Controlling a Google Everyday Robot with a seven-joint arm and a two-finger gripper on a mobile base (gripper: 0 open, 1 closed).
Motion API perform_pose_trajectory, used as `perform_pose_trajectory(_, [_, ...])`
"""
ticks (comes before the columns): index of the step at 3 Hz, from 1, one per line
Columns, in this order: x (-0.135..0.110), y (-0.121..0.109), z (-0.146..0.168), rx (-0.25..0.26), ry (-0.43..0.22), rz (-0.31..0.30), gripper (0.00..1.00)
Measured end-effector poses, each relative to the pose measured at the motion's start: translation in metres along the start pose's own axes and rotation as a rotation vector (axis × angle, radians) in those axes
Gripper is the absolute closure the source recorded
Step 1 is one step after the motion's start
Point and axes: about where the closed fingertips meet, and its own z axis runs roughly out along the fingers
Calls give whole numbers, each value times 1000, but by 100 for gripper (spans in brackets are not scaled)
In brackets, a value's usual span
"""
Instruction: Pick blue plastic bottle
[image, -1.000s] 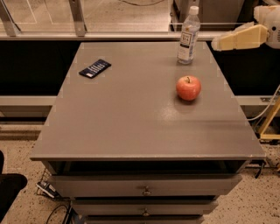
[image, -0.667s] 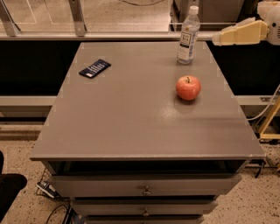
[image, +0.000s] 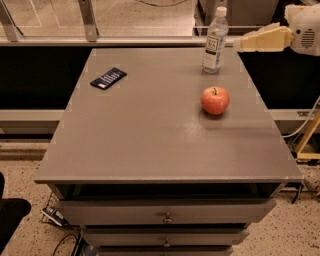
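Labels first: we see a white label with dark print on the blue plastic bottle (image: 215, 40), but we cannot read any of it. The flat dark blue packet (image: 108, 78) at far left carries pale print, also unreadable to us.

The bottle stands upright at the far right of the grey table (image: 150, 145), white cap on, close to the far edge. A red apple (image: 215, 100) sits nearer than it on the same side, apart from the bottle.

The gripper (image: 240, 44) comes in from the right edge of the scene, a cream wedge pointing left at about the height of the bottle's cap. Its tip is just beside the bottle on the right, with a small gap, not touching. We cannot tell whether the gripper is spread or closed from this side.

Drawers (image: 167, 216) run below the tabletop at the near side.
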Motion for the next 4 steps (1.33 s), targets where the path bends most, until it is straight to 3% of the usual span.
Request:
perform_pose_trajectory(2, [17,-23,90,-6,-92,54,0])
perform_pose_trajectory(4, [41,-33,143,-33,-85,64,0])
